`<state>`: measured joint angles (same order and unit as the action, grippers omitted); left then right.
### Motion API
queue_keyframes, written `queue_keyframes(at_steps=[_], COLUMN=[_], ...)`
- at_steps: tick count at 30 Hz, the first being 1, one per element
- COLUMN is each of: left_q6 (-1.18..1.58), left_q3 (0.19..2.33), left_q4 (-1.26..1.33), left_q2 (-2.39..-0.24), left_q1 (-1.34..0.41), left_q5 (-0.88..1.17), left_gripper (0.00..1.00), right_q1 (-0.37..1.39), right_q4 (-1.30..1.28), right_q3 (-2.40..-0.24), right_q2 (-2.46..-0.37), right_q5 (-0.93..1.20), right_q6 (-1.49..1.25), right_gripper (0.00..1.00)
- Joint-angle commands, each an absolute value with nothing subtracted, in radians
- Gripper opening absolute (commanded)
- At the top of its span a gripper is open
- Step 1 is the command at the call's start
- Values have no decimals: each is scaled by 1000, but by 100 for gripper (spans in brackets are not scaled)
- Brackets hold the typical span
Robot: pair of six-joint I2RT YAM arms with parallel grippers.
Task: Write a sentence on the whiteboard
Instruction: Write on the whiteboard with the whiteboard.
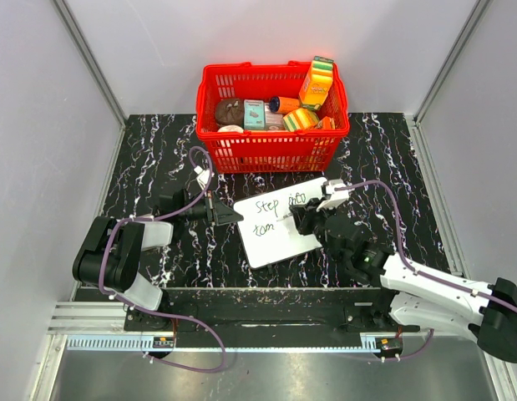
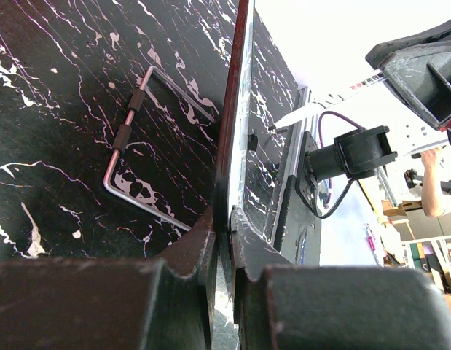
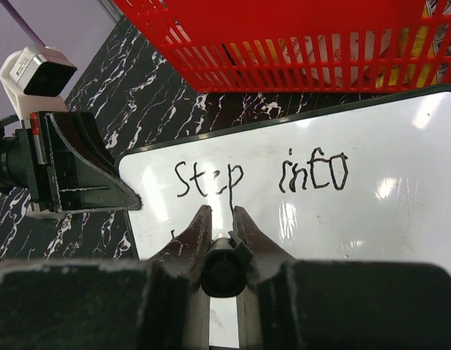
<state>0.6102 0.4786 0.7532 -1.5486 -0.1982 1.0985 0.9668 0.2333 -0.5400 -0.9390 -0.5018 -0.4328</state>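
Observation:
The whiteboard [image 1: 283, 224] is held tilted above the black marbled table in front of the red basket. The sentence [image 1: 277, 209] reads "Step into" on the top line and "tom" below; "Step into" also shows in the right wrist view [image 3: 261, 175]. My left gripper [image 1: 227, 215] is shut on the whiteboard's left edge, seen edge-on in the left wrist view [image 2: 234, 146]. My right gripper [image 1: 298, 219] is shut on a black marker [image 3: 224, 268], its tip just clear of the board by the second line. The marker tip shows in the left wrist view.
A red basket [image 1: 273, 149] full of packaged goods stands just behind the board. A bent metal wire handle [image 2: 127, 157] lies on the table behind the board. A white camera block [image 3: 36, 73] sits on the left arm.

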Motion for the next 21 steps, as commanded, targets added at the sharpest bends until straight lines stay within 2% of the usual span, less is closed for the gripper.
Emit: queue_keyframes(at_steps=[1,21], left_q6=[526,526], left_q3=[495,495], left_q4=[750,747], left_q2=[-1569,-1569], left_q1=[-218,-218], left_q5=[1077,1078], left_gripper=[0,0], right_q1=[957,956], right_q4=[253,282], right_q3=[-584,-581], right_q2=[-959,-1040], right_q5=[-500,-512], right_q6=[-423,-426], right_gripper=[0,0])
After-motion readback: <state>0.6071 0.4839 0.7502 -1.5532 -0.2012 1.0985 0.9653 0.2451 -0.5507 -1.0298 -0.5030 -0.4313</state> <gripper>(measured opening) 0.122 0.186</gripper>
